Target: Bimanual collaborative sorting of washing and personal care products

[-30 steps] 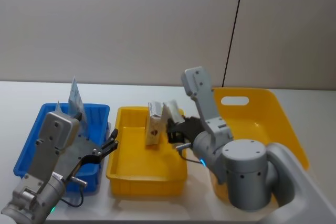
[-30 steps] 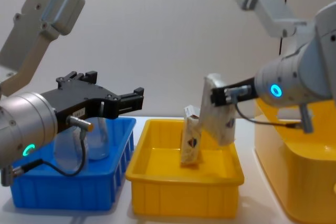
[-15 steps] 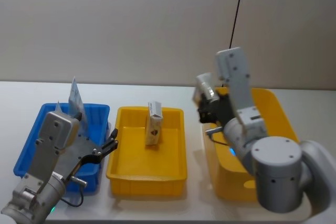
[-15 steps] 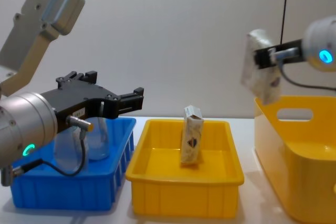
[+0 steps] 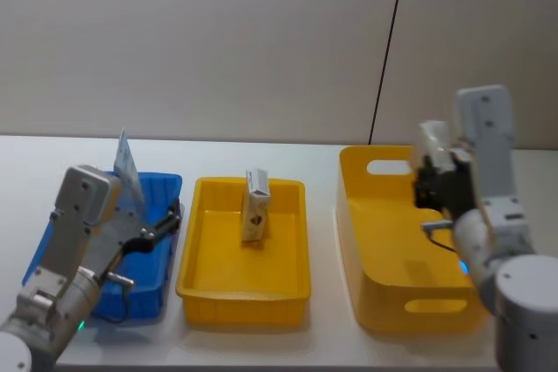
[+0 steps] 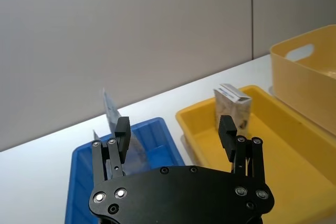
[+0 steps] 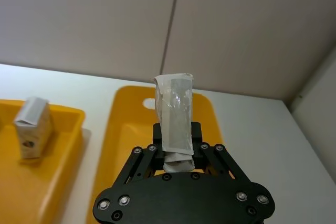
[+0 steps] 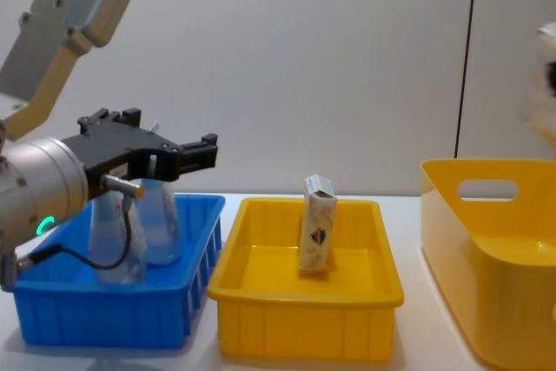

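Right gripper (image 7: 176, 136) has its fingers (image 7: 157, 129) clamped on the bottom of a small beige-grey cardboard carton (image 7: 176, 106), which sticks straight up out of the grip. Directly under those fingers is the deep yellow plastic bin with handle cutouts (image 5: 384, 311), so the carton is hanging over it and isn't touching it. Left gripper (image 6: 175, 132) is holding nothing, and its two fingers (image 6: 122, 132) are spread wide and parallel. Just below and beyond one finger are two tall translucent whitish-blue soft tubes (image 8: 161, 232), standing crimped end up. They lean together in the blue plastic bin (image 8: 104, 319), and the gripper hovers over that bin's near side. Out past the other finger there's a second small beige-grey carton with a dark mark (image 6: 233, 103). It stands upright on its own near the back of the shallow yellow plastic tray (image 8: 304, 327), well apart from both sets of fingers. So the count is two cartons (one held, one in the tray), two tubes, two yellow containers and one blue. The three containers sit in a row on the white table (image 5: 327, 233), blue, then shallow yellow, then deep yellow.
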Tool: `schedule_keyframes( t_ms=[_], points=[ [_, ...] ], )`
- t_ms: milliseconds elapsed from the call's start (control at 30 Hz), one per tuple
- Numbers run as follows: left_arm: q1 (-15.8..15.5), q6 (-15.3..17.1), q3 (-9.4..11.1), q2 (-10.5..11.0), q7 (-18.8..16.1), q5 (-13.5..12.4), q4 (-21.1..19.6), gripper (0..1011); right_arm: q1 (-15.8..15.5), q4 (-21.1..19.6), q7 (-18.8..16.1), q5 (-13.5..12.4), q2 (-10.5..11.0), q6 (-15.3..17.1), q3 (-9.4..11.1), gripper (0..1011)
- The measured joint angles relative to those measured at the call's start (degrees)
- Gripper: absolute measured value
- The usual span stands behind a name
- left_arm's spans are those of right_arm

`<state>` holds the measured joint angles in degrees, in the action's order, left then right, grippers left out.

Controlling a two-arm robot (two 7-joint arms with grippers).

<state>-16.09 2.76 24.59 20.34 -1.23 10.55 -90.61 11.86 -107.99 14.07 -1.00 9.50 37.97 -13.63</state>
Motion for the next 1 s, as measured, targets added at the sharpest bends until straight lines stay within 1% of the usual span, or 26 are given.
schedule_keyframes(
  t_ms=[33, 67, 100, 133, 200, 233, 267, 300, 333, 367, 400, 433, 500, 533, 567, 633, 700, 733, 767, 800, 833, 900, 967, 1000],
  points=[
    [-0.3, 0.2, -0.1, -0.2, -0.1, -0.1, 0.3, 1001, -1.0, -0.7, 0.3, 0.0, 0.1, -0.1, 0.8, 255],
    [-0.5, 0.3, -0.2, -0.3, -0.3, -0.2, 0.5, 1001, -1.0, -0.7, 0.3, 0.0, 0.1, -0.1, 0.8, 256],
    [-0.8, 0.5, -0.3, -0.5, -0.4, -0.3, 0.8, 1001, -1.4, -1.0, 0.4, -0.1, 0.2, -0.2, 1.3, 255],
    [-1.3, 0.9, -0.4, -0.8, -0.8, -0.4, 1.4, 1001, -2.4, -1.5, 0.6, -0.2, 0.3, -0.5, 2.2, 255],
    [-2.1, 1.4, -0.7, -1.3, -1.3, -0.7, 2.3, 1001, -3.5, -2.0, 0.6, -0.6, 0.5, -0.9, 3.3, 253],
    [-2.1, 1.4, -0.7, -1.3, -1.3, -0.7, 2.3, 1001, -3.8, -2.1, 0.6, -0.7, 0.5, -1.0, 3.7, 289],
    [-2.7, 1.8, -0.8, -1.5, -1.7, -0.9, 2.8, 1001, -4.2, -2.2, 0.6, -0.8, 0.6, -1.3, 4.1, 302],
    [-2.8, 2.0, -0.9, -1.7, -1.8, -1.0, 3.0, 1001, -4.8, -2.4, 0.6, -1.1, 0.7, -1.7, 4.7, 327],
    [-3.1, 2.2, -1.0, -1.9, -2.0, -1.1, 3.4, 1001, -5.1, -2.4, 0.5, -1.2, 0.8, -2.0, 5.0, 388],
    [-3.5, 2.7, -1.2, -2.2, -2.4, -1.3, 3.9, 1001, -5.3, -2.4, 0.4, -1.4, 0.8, -2.3, 5.3, 417],
    [-3.7, 2.9, -1.3, -2.3, -2.6, -1.3, 4.2, 1001, -5.6, -2.4, 0.2, -1.5, 0.9, -2.5, 5.7, 480],
    [-3.9, 3.1, -1.4, -2.5, -2.8, -1.4, 4.4, 1001, -6.1, -2.4, -0.1, -1.9, 1.1, -3.1, 6.2, 480],
    [-4.5, 3.8, -1.7, -2.9, -3.4, -1.6, 5.0, 1001, -6.7, -2.2, -0.7, -2.3, 1.4, -4.0, 6.9, 562],
    [-4.6, 4.1, -1.8, -3.0, -3.6, -1.7, 5.3, 1001, -6.7, -2.2, -0.7, -2.3, 1.4, -4.0, 6.9, 562],
    [-4.9, 4.7, -2.0, -3.3, -4.0, -1.8, 5.7, 1001, -7.0, -2.1, -1.2, -2.6, 1.6, -4.7, 7.3, 624],
    [-5.2, 5.5, -2.5, -3.6, -4.5, -1.9, 6.2, 1002, -7.6, -1.7, -2.1, -3.0, 1.9, -5.9, 8.0, 683],
    [-5.3, 6.1, -2.7, -3.8, -4.8, -1.9, 6.5, 1001, -7.9, -1.4, -2.7, -3.3, 2.2, -6.8, 8.3, 748],
    [-5.4, 6.7, -3.0, -4.0, -5.1, -1.9, 6.7, 1001, -8.2, -1.1, -3.3, -3.6, 2.4, -7.8, 8.5, 792],
    [-5.4, 6.9, -3.1, -4.1, -5.2, -1.9, 6.8, 1001, -8.2, -1.1, -3.3, -3.6, 2.4, -7.8, 8.5, 792],
    [-5.4, 7.2, -3.3, -4.2, -5.3, -1.8, 6.8, 1001, -8.4, -0.8, -3.9, -3.8, 2.7, -8.6, 8.8, 844],
    [-5.4, 7.6, -3.5, -4.3, -5.5, -1.8, 6.9, 1001, -8.5, -0.7, -4.2, -3.9, 2.8, -9.1, 8.9, 861],
    [-5.2, 8.4, -4.1, -4.5, -5.8, -1.5, 7.0, 1001, -8.7, -0.3, -5.0, -4.1, 3.0, -10.3, 9.1, 930],
    [-5.0, 9.3, -4.7, -4.7, -6.0, -1.1, 7.0, 1001, -8.8, 0.1, -5.8, -4.3, 3.3, -11.4, 9.2, 962],
    [-5.0, 9.5, -4.9, -4.8, -6.0, -0.9, 7.1, 1001, -8.9, 0.3, -6.0, -4.3, 3.4, -11.6, 9.2, 1002]
  ],
)
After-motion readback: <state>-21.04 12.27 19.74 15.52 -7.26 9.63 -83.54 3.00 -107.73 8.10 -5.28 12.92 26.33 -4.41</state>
